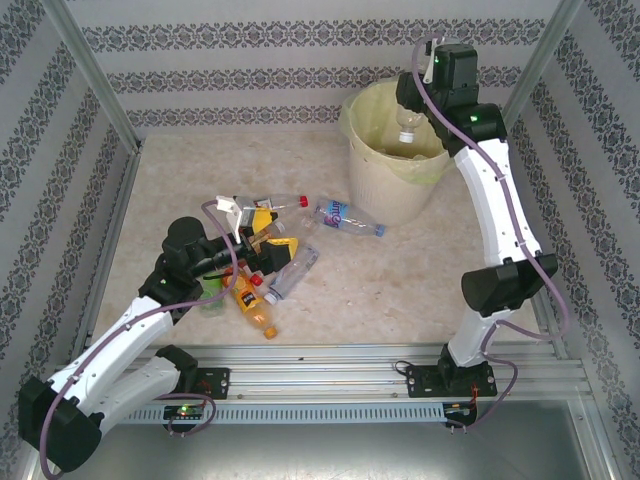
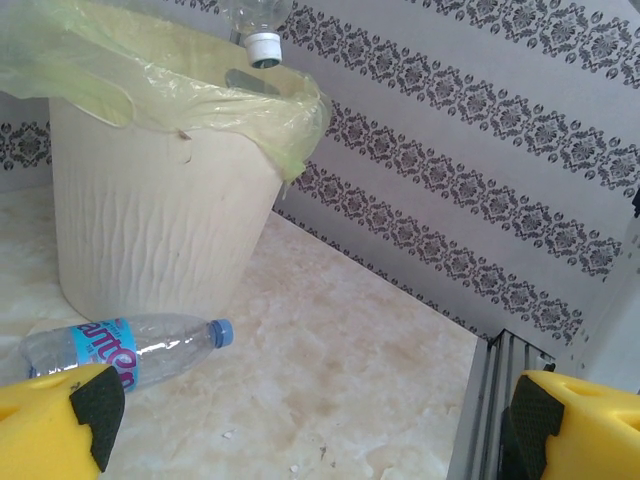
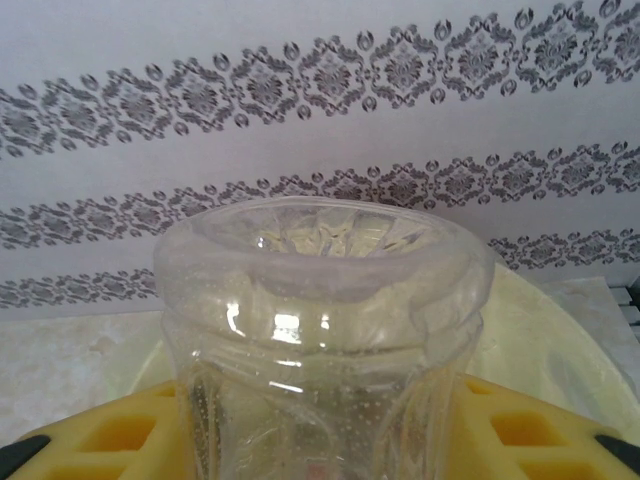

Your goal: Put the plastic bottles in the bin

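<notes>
Top view, L to R. At abt 9 o'clock on the pale marbled table (image 1: pixel 400 290) lay a heap of small plastic bottles (image 1: pixel 262 285), orange-tinted and clear, w/ red and orange caps. The left gripper (image 1: pixel 270 232) sat over the heap, its yellow fingers (image 2: pixel 60 420) spread wide apart w/ nothing between them.

Just at the heap's 2 o'clock lay a clear plastic bottle with a blue label and blue cap (image 1: pixel 348 215), on its side, near the foot of the bin.

At abt 1 o'clock stood the round cream-white plastic bin (image 1: pixel 385 190), lined w/ a pale yellow-green bag, close to the patterned wall (image 1: pixel 250 70). Above its mouth the right gripper (image 1: pixel 415 100) was clamped on a clear plastic bottle with a white cap (image 1: pixel 408 125), cap pointing down. Right wrist view: that bottle's ribbed base sat between the yellow fingers (image 3: pixel 110 440).
</notes>
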Tool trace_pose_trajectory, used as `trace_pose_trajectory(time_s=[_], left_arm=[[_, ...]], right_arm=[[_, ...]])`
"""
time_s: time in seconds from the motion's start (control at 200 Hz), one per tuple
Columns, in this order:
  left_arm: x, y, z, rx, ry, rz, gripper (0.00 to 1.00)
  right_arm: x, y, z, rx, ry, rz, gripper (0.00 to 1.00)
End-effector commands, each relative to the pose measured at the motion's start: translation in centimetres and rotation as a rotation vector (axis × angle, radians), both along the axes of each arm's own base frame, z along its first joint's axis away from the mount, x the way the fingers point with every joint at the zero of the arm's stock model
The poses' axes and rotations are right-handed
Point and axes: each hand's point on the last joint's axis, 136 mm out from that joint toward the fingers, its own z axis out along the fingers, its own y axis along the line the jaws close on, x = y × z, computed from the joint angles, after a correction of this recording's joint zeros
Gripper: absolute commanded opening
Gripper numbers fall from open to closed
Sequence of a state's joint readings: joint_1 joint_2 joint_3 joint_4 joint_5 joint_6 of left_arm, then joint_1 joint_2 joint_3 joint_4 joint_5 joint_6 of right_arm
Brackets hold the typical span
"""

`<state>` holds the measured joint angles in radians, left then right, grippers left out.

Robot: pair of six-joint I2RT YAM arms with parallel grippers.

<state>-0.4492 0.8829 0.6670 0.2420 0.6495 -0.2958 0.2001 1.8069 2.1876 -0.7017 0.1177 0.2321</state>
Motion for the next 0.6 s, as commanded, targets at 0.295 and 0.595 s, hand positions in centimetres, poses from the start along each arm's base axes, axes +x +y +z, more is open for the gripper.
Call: trace_pose_trajectory(time_s=[0.295,0.595], left_arm=[[0.8,0.5,0.0,0.032,-0.01,0.035,1.0],[1.1,0.8,-0.4,0.063,-0.002,0.057,1.0]], right_arm=[[2.5,-2.1,-8.0,0.01,0.205,-0.011,0.51],[2.6,-1.8,-12.9,0.024,0.313,0.018,0.51]])
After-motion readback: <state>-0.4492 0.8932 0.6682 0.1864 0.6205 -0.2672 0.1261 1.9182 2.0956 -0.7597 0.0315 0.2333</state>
